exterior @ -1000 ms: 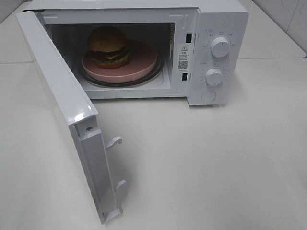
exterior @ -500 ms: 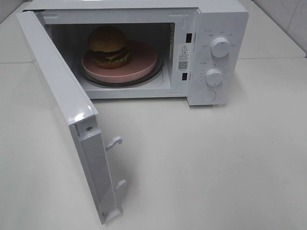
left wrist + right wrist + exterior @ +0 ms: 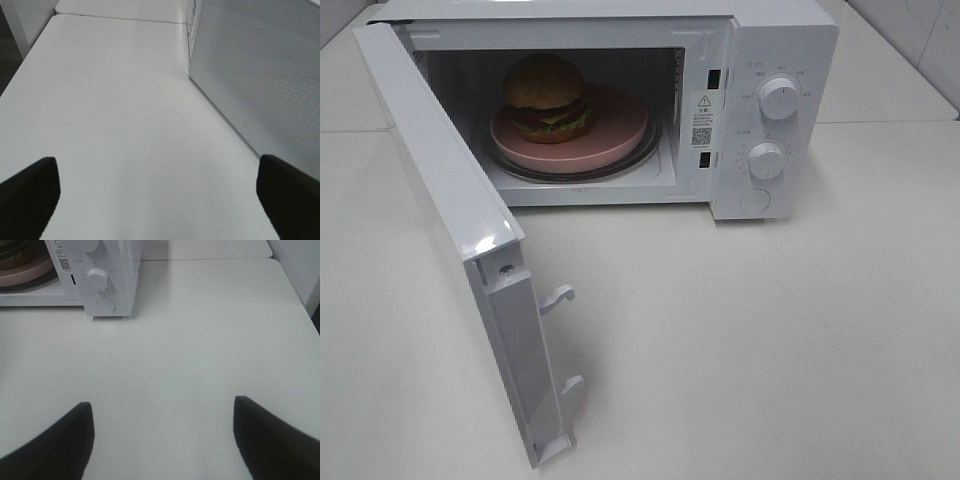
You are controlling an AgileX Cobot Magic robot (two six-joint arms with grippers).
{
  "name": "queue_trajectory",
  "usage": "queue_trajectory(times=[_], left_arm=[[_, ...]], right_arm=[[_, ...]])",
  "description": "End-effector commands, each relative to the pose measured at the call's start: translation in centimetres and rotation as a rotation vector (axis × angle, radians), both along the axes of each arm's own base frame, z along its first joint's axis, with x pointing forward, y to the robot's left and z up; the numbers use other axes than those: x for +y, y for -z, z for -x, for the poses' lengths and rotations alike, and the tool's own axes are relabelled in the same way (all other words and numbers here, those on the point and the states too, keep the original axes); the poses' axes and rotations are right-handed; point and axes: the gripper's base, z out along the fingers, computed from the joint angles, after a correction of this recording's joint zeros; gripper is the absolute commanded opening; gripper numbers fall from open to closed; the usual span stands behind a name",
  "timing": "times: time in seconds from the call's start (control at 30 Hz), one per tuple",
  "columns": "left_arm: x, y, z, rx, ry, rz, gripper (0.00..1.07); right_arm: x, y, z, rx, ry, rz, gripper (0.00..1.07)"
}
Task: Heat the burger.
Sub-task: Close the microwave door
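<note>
- Left gripper (image 3: 160, 200): fingers spread wide, nothing between them. It hangs above bare table (image 3: 770, 350) on the left side, with the outer face of the microwave door (image 3: 440, 200) just beside it. Likely the arm placed to push that door shut.
- Door: swung fully out toward the table's near-left corner, latch hooks (image 3: 560, 295) exposed. The cavity is open, so heating can't begin yet.
- Burger (image 3: 546, 95): inside the microwave (image 3: 785, 40) at the table's far edge, upright on the pink plate (image 3: 610, 135), toward the plate's left. The plate rests on the glass turntable (image 3: 570, 176), so loading looks finished.
- Control panel: upper knob (image 3: 779, 98), lower knob (image 3: 766, 160), round door button (image 3: 755, 202) beneath. Knob settings are too small to read.
- Right gripper (image 3: 162, 440): also wide open and empty, above the table's right side and well apart from the panel it faces. Probably the one to turn the knobs.
</note>
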Motion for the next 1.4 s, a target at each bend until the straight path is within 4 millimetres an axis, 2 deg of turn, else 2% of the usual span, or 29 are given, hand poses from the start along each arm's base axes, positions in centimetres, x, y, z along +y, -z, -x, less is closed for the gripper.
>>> queue_trajectory(times=[0.03,0.8,0.9,0.93,1.0,1.03,1.13,1.27,1.37,1.4], left_arm=[[-0.04,-0.06,0.16,-0.025,-0.007,0.008,1.01],[-0.02,-0.07,0.0,-0.015,-0.007,0.009,1.01],[-0.02,-0.07,0.0,-0.015,-0.007,0.009,1.01],[-0.02,-0.07,0.0,-0.015,-0.007,0.009,1.01],[-0.02,-0.07,0.0,-0.015,-0.007,0.009,1.01],[-0.02,-0.07,0.0,-0.015,-0.007,0.009,1.01],[-0.02,-0.07,0.0,-0.015,-0.007,0.009,1.01],[-0.02,-0.07,0.0,-0.015,-0.007,0.009,1.01],[-0.02,-0.07,0.0,-0.015,-0.007,0.009,1.01],[-0.02,-0.07,0.0,-0.015,-0.007,0.009,1.01]], right_arm=[[-0.06,-0.02,0.98,-0.068,-0.001,0.001,0.76],[-0.02,0.22,1.2,-0.077,-0.007,0.002,0.77],[-0.07,0.22,1.2,-0.076,-0.001,0.0,0.82],[-0.07,0.22,1.2,-0.076,-0.001,0.0,0.88],[-0.07,0.22,1.2,-0.076,-0.001,0.001,0.91],[-0.06,0.22,1.2,-0.076,-0.003,0.002,0.97],[-0.06,0.22,1.2,-0.076,-0.003,0.002,1.0],[-0.07,0.22,1.2,-0.076,-0.002,0.001,0.97],[-0.07,0.22,1.2,-0.076,-0.002,0.001,0.92],[-0.07,0.22,1.2,-0.076,-0.002,0.001,0.87]])
